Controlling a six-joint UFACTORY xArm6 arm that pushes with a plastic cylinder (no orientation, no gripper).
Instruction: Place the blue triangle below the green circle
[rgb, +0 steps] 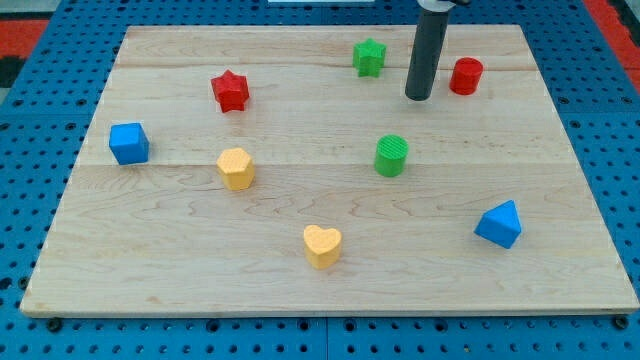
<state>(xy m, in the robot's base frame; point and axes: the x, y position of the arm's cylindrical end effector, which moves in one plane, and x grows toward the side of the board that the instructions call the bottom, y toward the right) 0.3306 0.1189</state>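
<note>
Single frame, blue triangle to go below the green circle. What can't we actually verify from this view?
- Arm above the rod: cut off by the view's top edge; only the rod and my tip show.
- Tip contact with the board: not clear from this angle.
- Far faces of the blue triangle and green circle: hidden by the blocks themselves.

Eight blocks on one wooden board (150, 270): two blue, cube (129, 143) and triangle (499, 224); two red, star (230, 91) and cylinder (465, 76); two green, star (369, 57) and circle (391, 155); two yellow, hexagon (236, 168) and heart (322, 245).
</note>
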